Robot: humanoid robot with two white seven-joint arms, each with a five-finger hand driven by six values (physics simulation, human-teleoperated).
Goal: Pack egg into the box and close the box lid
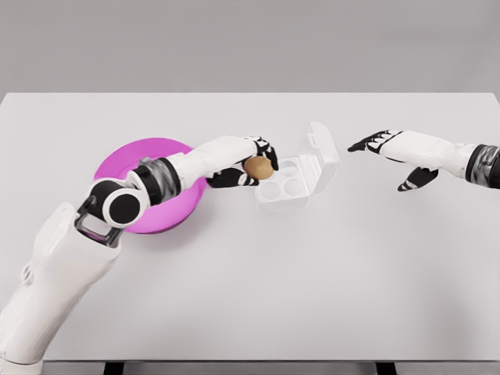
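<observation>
I find no writing, label or number anywhere. My box [301, 178] carries none. Neither does my table [312, 297].

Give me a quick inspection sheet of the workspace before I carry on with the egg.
Surface: white table, bare across the front.
Job's things: brown egg held at the left edge of the egg box, not yet in a cup; the cups in view are empty; box lid stands open.
Clutter: magenta plate left of the box, partly under the left arm.
Hands: left hand grasps the egg; right hand hovers right of the box, fingers spread, holding nothing.
Cables: nothing seen.
Surroundings: plain grey backdrop, nothing else seen.
</observation>
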